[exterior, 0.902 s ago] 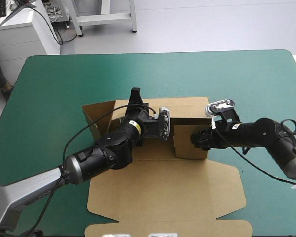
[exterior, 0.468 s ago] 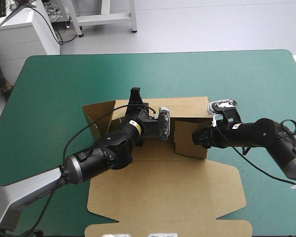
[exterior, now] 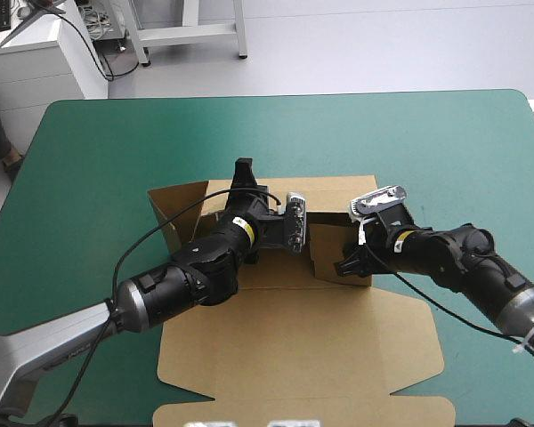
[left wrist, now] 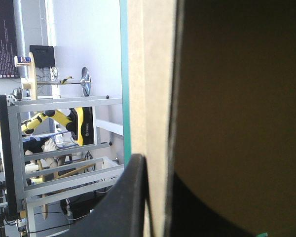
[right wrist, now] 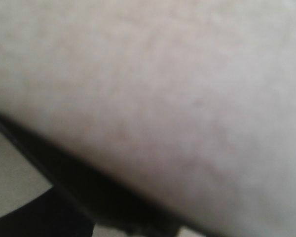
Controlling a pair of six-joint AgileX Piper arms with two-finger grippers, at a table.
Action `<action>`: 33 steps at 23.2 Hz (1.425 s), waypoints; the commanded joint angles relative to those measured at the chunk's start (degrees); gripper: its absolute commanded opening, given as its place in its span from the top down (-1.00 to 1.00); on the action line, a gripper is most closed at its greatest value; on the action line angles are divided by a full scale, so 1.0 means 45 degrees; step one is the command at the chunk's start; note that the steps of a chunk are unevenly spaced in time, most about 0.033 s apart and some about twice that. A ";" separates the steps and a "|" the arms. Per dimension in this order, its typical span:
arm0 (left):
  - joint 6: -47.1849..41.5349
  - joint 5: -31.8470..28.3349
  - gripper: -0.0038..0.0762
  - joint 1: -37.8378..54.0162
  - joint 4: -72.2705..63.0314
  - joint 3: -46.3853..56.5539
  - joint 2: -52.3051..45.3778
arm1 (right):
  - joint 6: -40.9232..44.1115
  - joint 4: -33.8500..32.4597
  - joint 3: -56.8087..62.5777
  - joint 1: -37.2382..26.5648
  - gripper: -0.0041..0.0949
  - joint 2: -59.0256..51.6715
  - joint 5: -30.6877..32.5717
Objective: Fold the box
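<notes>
pinching the box [left wrist: 153,74] edge, left fingers [left wrist: 124,207] show clearly only wrist-side.

Raised wall of the brown box [left wrist: 153,74], seen edge-on, pinched between the two black fingers [left wrist: 123,207] of the left gripper [left wrist: 158,170], one on each face; narrow teal-green cover [left wrist: 123,59] strip just beside the box

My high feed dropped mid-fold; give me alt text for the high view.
A brown box lies partly folded on the teal-green table, far walls raised and lid flat toward the near edge. The left gripper sits at the far wall; the right gripper is against a raised inner flap.
</notes>
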 commanded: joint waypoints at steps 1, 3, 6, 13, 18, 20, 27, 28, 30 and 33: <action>-0.0082 -0.0785 0.92 -0.0125 -0.0562 -0.0163 -0.0301 | 0.2934 -0.2415 -0.0326 0.0455 -0.05 -0.0180 -0.0473; -0.0082 -0.0785 0.92 -0.0125 -0.0562 -0.0163 -0.0301 | 0.3580 -0.2984 -0.0326 0.0480 -0.05 -0.0180 -0.0872; -0.0082 -0.0787 0.92 -0.0125 -0.0562 -0.0163 -0.0301 | 0.4175 -0.3013 -0.0326 0.0480 -0.06 -0.0303 -0.2201; -0.0082 -0.0815 0.92 -0.0125 -0.0562 -0.0163 -0.0301 | 0.5964 -0.4961 -0.0326 0.0480 -0.05 -0.1676 -0.1799; -0.0082 -0.0815 0.92 -0.0125 -0.0562 -0.0163 -0.0301 | 0.5964 -0.4698 -0.0299 0.0480 -0.02 -0.1280 -0.1052; -0.0082 -0.0815 0.92 -0.0125 -0.0562 -0.0163 -0.0301 | 0.5964 -0.4667 -0.0273 0.0480 0.04 -0.1087 -0.1049; -0.0082 -0.0896 0.92 -0.0125 -0.0562 -0.0163 -0.0301 | 0.5914 -0.4231 0.0753 0.0480 0.18 -0.0941 -0.2711; -0.0082 -0.0921 0.92 -0.0125 -0.0562 -0.0163 -0.0301 | 0.5914 -0.4231 0.0815 0.0480 0.27 -0.0941 -0.2769; -0.0082 -0.0921 0.92 -0.0125 -0.0562 -0.0163 -0.0301 | 0.5914 -0.4173 0.0821 0.0480 0.58 -0.0941 -0.3007; -0.0082 -0.0921 0.92 -0.0125 -0.0591 -0.0163 -0.0301 | 0.5979 -0.4038 0.0821 0.0480 0.93 -0.0941 -0.3524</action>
